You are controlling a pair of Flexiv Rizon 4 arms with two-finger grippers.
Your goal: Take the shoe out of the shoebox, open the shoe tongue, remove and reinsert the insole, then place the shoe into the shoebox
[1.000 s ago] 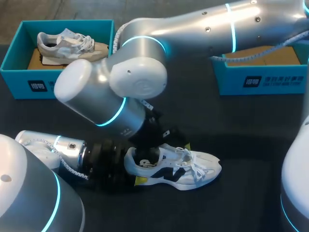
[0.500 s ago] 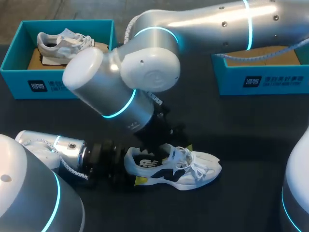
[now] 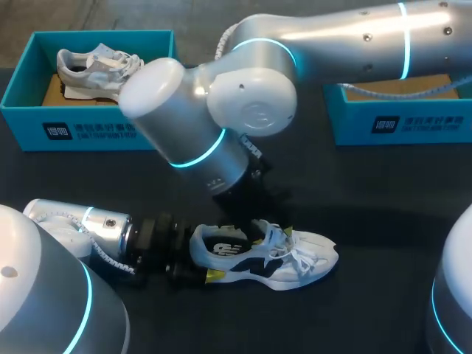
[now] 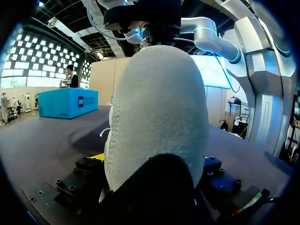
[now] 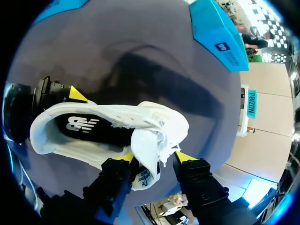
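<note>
Shoe (image 3: 295, 262) lies on its sole on the tabletop (image 3: 383, 199); left jaws clamp the heel; right jaws pinch the tongue (image 5: 147, 150), narrow; advice: draw tongue up and toeward slowly, heel pinned, until insole (image 5: 89, 127) shows fully.

**Print on shoe and boxes**

White logo (image 5: 82, 124) on the dark insole (image 5: 101, 133) inside the white shoe (image 5: 154, 122). Tag (image 5: 144, 177) on its tongue carries small dark print. Beyond the shoe are 2 teal boxes, left shoebox (image 3: 147, 136) and right shoebox (image 3: 354, 122). Each has a dark front label with characters too small to read.
</note>
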